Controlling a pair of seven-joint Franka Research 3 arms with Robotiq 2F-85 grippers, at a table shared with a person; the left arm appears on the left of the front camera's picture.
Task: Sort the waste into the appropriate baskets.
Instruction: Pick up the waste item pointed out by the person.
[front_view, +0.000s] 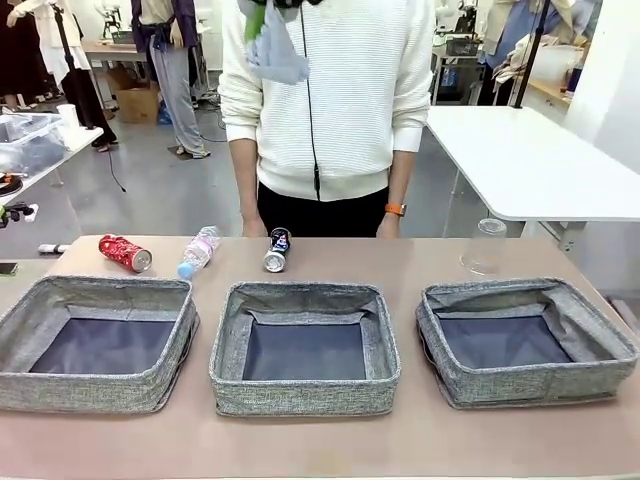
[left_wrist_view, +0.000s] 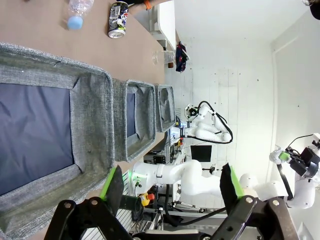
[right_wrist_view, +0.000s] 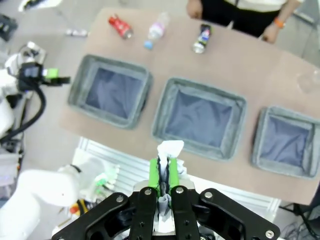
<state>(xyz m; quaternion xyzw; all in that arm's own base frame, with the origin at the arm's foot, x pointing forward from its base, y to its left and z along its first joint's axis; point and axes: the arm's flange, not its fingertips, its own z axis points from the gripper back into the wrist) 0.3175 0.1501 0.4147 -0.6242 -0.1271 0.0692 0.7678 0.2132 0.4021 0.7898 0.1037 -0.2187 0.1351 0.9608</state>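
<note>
Right gripper (right_wrist_view: 164, 169) pinching light grey cloth (right_wrist_view: 170, 148), tan table (front_view: 410, 440), grey room floor (front_view: 170, 195)

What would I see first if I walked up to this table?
Probably the three grey baskets in a row across the table, all empty inside. Behind them, along the far edge in front of the person, lie a red can, a blue-capped bottle and a dark can, and a clear cup stands farther right. High above the table, the right gripper is shut on a light grey cloth.
</note>
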